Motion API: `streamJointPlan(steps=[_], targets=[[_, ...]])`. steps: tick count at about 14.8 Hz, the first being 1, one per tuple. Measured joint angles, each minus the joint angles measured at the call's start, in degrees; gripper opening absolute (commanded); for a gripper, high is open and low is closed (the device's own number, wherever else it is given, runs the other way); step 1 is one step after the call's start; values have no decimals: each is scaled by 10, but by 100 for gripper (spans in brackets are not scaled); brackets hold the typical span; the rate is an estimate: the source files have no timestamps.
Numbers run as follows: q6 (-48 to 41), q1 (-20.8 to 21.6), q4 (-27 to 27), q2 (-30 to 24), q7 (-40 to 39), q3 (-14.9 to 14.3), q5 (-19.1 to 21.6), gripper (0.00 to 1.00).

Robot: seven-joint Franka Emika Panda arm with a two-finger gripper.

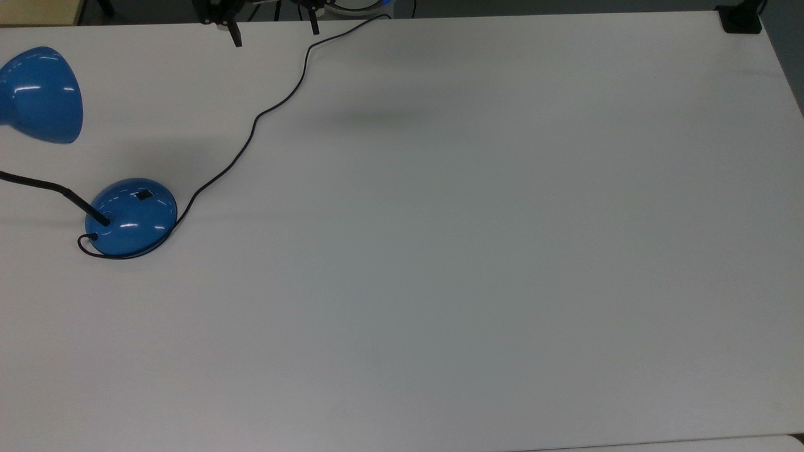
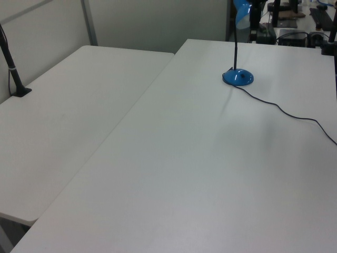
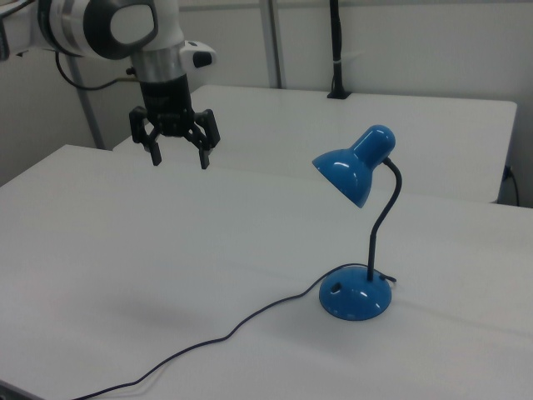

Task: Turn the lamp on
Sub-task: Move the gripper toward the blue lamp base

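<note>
The claw [image 3: 177, 157] hangs spread and empty above the white surface [image 3: 125, 275], well apart from the lamp [image 3: 356, 292] at the right view's right.

Robotics lab, plain white tables [image 2: 158, 158], Panda arm [image 3: 108, 25], partition walls [image 2: 152, 23], camera posts [image 3: 336, 50]

No text, label, brand, number or sign can be read anywhere in these views. The lamp [image 3: 358, 242] carries no legible marking on its shade or base, and the counter [image 1: 477, 251] is plain white.
</note>
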Motion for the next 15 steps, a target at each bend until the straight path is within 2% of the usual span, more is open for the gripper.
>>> streamJointPlan(steps=[2, 5, 8, 9, 10, 12, 13, 15], targets=[[-13, -2, -9, 0, -62, -2, -3, 100], [-10, -21, -28, -1, -92, -5, -4, 99], [81, -51, -76, -3, -98, -12, -4, 74], [117, -59, -98, -3, -101, -17, -4, 60], [147, -66, -119, -3, -100, -20, -4, 37], [187, -77, -147, -2, -78, -23, -4, 7], [199, -80, -155, 0, -57, -23, -4, 1], [223, -82, -162, 6, -11, -24, -8, 0]])
